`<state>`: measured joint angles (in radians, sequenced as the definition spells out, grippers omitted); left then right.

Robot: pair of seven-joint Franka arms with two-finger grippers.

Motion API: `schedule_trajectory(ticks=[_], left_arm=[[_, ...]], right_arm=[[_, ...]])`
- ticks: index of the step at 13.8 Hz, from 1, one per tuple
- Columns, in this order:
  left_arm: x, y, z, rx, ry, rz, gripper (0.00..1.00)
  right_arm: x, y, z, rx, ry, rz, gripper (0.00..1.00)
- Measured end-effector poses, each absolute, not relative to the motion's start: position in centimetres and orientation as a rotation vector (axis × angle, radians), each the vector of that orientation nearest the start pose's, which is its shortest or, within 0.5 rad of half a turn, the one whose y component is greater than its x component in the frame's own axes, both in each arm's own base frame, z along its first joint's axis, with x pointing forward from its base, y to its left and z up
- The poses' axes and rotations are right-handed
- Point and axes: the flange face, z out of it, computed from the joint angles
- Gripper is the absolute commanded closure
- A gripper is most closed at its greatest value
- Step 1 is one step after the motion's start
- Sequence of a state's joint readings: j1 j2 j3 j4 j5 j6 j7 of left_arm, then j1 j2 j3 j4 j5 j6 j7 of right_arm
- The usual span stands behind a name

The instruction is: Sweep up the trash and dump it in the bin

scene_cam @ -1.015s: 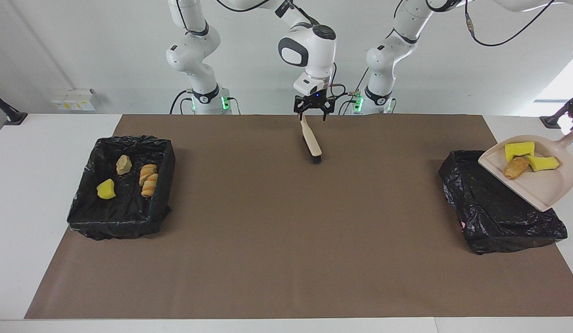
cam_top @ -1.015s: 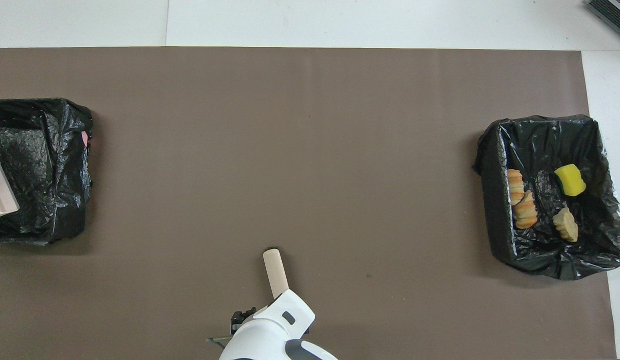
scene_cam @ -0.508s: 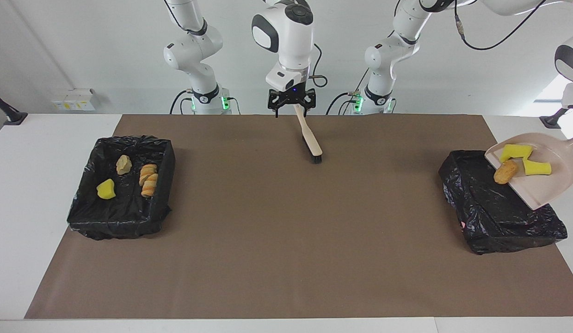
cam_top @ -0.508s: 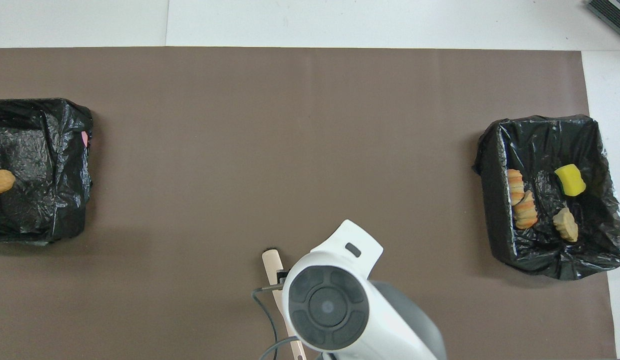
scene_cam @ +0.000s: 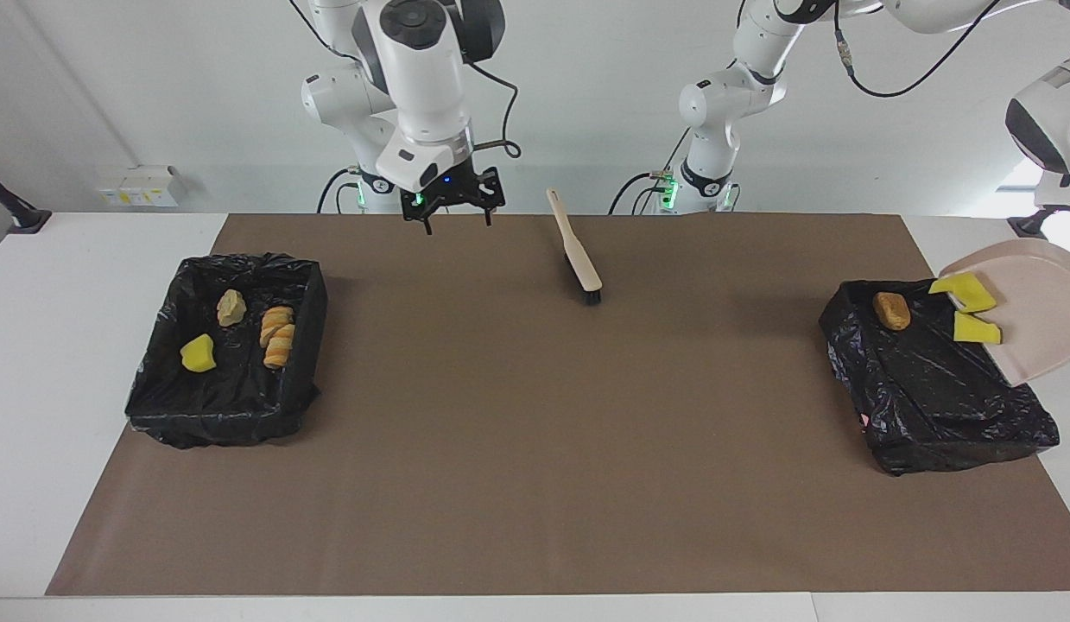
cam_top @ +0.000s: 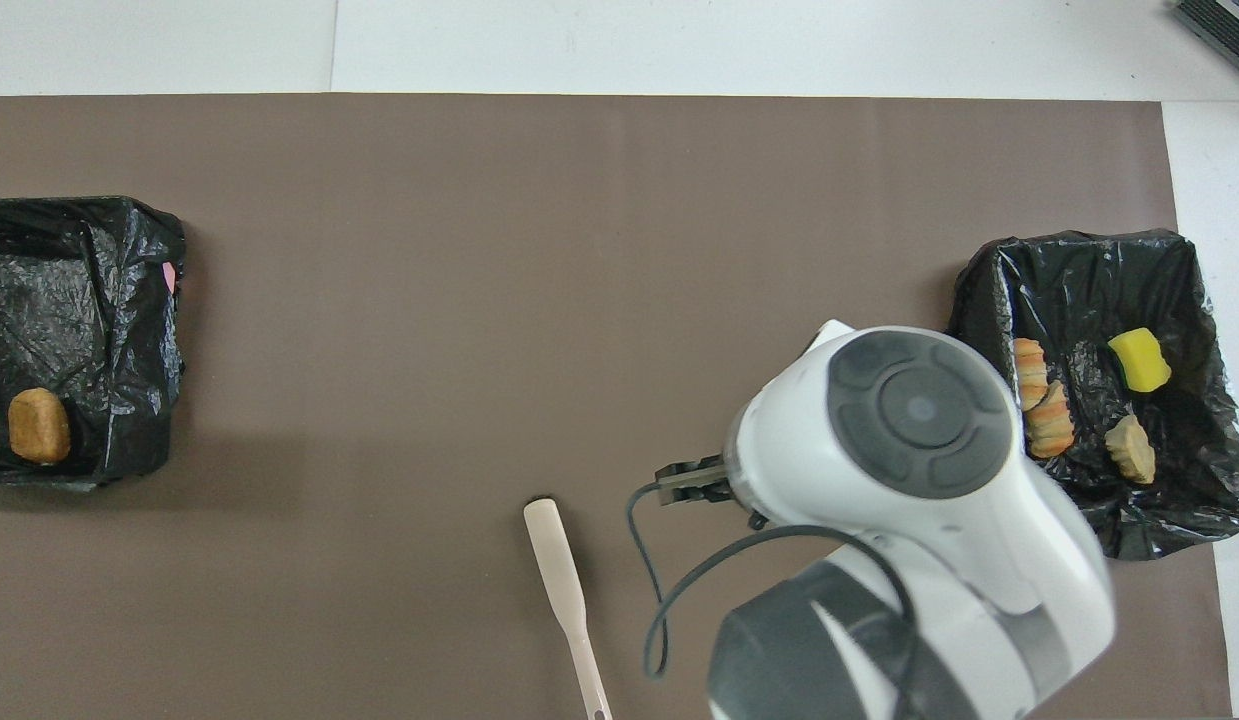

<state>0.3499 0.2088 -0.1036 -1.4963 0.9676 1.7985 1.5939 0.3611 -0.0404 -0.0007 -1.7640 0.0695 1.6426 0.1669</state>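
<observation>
— How do your arms stand, seen from across the tabletop?

— My right end effector hangs over the brown mat, fingers spread wide, empty. My left end effector is out of frame, closed, carrying the beige dustpan tipped steeply over the bin at the left arm's end.

— The trash?

— Two yellow sponge pieces cling at the dustpan's lip; a brown crusty chunk lies in that bin's crinkled black liner. The bin at the right arm's end holds a yellow sponge scrap, a tan chunk and striped bread pieces.

— From overhead?

— My right arm's white wrist leaves its fingers in view. The brush lies flat on the mat, touched by nothing.
</observation>
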Motion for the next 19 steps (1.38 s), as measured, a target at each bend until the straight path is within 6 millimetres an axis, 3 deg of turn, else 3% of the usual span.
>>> schedule_trajectory(ticks=[3, 7, 10, 13, 15, 17, 19], left_arm=[[61.3, 20.8, 60.1, -1.643, 1.641, 0.868, 1.0], [62.3, 19.5, 61.5, -1.562, 1.599, 0.89, 1.0], [61.9, 18.7, 63.0, -1.714, 1.633, 0.732, 1.0], [60.4, 18.1, 64.3, -1.96, 1.625, 0.517, 1.0], [58.8, 16.4, 66.0, -2.162, 1.519, 0.361, 1.0], [57.2, 13.7, 67.1, -2.392, 1.356, 0.242, 1.0], [56.4, 9.5, 66.7, -2.577, 1.185, 0.177, 1.0]], right_arm=[[52.6, 12.4, 56.9, -3.072, -0.241, 0.119, 0.0], [54.2, 2.6, 58.3, -3.081, -0.107, 0.06, 0.0], [54.3, -2.3, 58.6, -3.097, 0.011, 0.048, 0.0], [53.8, -4.1, 58.8, -3.094, 0.067, 0.093, 0.0], [53.4, -4.0, 60.5, -3.094, 0.075, 0.111, 0.0], [53.2, -3.9, 62.2, -3.098, 0.094, 0.083, 0.0], [53.2, -3.9, 62.4, -3.097, 0.136, 0.077, 0.0]])
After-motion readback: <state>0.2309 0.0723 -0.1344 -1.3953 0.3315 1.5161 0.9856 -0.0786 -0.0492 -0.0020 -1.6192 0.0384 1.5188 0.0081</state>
